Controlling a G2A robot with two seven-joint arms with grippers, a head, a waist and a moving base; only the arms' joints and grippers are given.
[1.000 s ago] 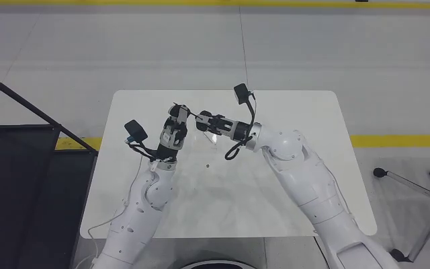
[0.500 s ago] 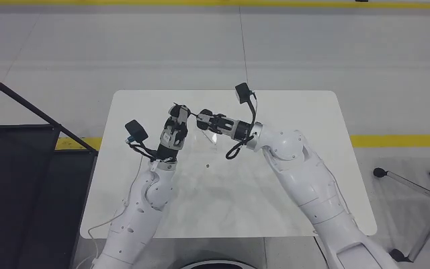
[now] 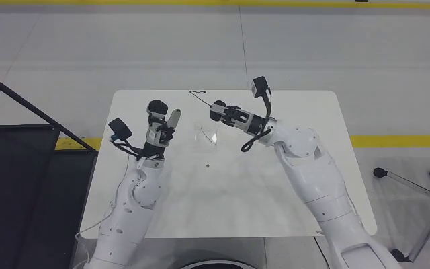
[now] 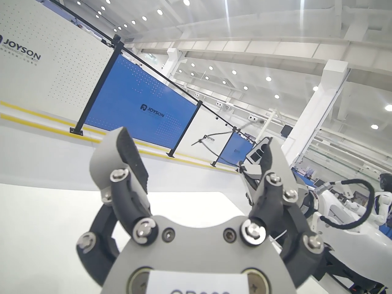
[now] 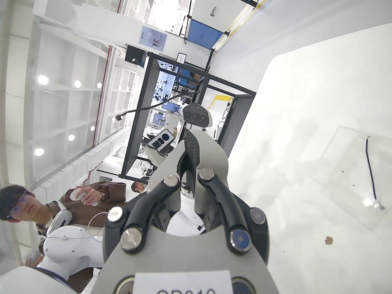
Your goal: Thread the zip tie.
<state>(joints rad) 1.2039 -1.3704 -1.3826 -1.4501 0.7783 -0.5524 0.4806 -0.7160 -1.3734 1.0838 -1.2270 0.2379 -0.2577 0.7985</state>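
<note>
Right jaws pinch the zip tie [image 5: 153, 104] aloft; left jaws gape empty. I'd catch its free end squarely first.

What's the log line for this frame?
left end effector: open, empty | right end effector: shut on zip tie | zip tie: held off table | threaded: cannot tell

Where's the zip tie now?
In the top view the zip tie sticks out of the shut right gripper, near the table's far edge, apart from the open left gripper.
</note>
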